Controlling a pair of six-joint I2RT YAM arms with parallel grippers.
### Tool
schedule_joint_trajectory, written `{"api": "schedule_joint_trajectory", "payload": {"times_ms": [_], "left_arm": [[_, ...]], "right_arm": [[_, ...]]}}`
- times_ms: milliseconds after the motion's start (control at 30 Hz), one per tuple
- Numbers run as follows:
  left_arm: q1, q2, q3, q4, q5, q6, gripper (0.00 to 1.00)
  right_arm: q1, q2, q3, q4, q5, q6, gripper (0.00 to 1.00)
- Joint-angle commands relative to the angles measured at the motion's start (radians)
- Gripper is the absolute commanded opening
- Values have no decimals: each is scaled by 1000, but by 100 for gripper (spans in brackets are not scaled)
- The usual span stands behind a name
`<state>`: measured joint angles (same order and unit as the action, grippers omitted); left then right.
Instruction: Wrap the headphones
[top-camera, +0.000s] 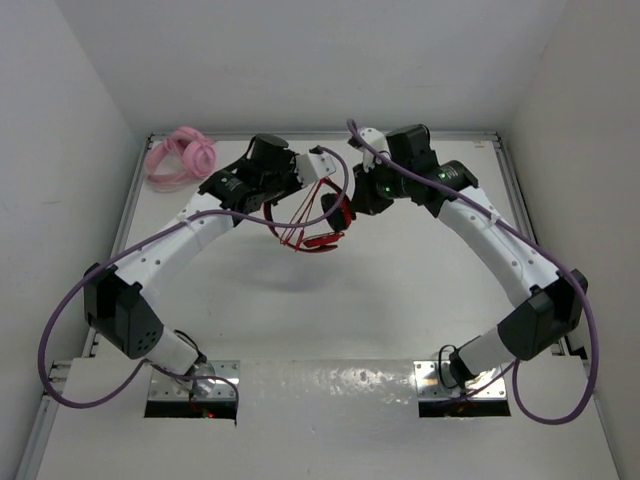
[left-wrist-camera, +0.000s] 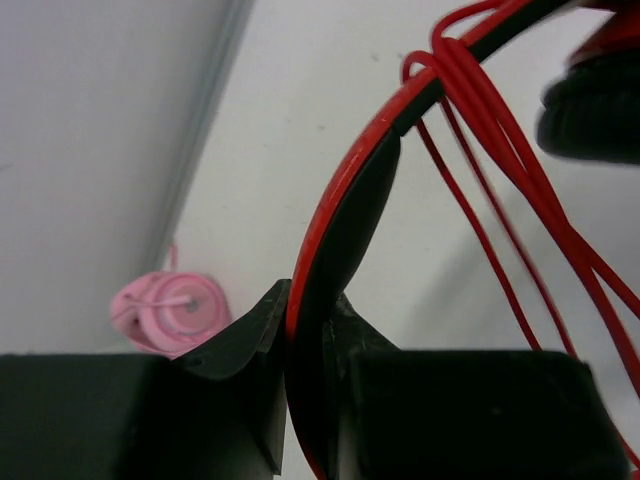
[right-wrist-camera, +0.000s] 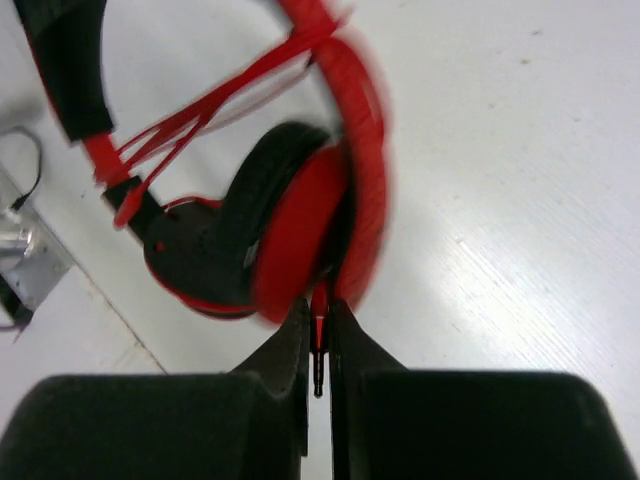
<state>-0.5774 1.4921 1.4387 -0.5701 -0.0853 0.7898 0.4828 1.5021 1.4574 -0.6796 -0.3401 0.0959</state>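
the red headphones (top-camera: 333, 213) hang above the table (top-camera: 400, 285) between both arms. the left gripper (left-wrist-camera: 305, 335) clamps the headband (left-wrist-camera: 345, 225), where the cord (left-wrist-camera: 480, 100) is looped; the right gripper (right-wrist-camera: 318, 335) pinches the cord plug (right-wrist-camera: 318, 365).

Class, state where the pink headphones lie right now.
In the top view, the pink headphones lie at the far-left corner of the table, behind the left arm.

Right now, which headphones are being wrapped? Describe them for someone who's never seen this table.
Look above the middle of the white table. The red over-ear headphones with black-and-red headband and thin red cord are held there, left gripper on the headband, right gripper on the cord's plug. The other pair, pink headphones, lies in the far-left corner.
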Motion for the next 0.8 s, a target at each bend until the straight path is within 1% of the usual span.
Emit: {"api": "schedule_joint_trajectory", "payload": {"times_ms": [0,33,67,133,233,300,333,400,433,467,500,533,600,767], "left_arm": [[-38,20,-3,-154,183,-81,0],[-38,25,-6,-160,191,-95,0],[-36,30,-6,-166,200,-113,0],[-24,42,-4,-178,248,-173,0],[8,65,9,-183,332,-263,0],[33,79,26,-191,366,-339,0],[59,92,34,-194,381,-362,0],[83,106,57,-195,432,-420,0],[99,108,61,-192,441,-434,0],[102,111,65,-188,452,-446,0],[106,112,66,-186,459,-463,0],[111,114,66,-185,464,-475,0],[117,117,66,-182,493,-506,0],[159,140,75,-183,578,-578,0]], "right_arm": [[-4,53,145,151,125,89,5],[-4,81,191,122,139,134,6],[-4,128,208,98,141,148,6],[-4,161,215,78,110,162,4],[-4,159,153,165,96,198,3],[-6,149,127,192,113,211,4],[-6,142,120,204,124,214,13],[-6,121,104,233,147,219,24],[-6,112,98,245,153,219,44],[-6,103,92,274,156,219,50],[-7,84,80,288,161,228,53],[-7,76,78,301,179,235,59],[-9,67,92,322,188,248,62],[-16,63,136,299,236,235,64]]}}
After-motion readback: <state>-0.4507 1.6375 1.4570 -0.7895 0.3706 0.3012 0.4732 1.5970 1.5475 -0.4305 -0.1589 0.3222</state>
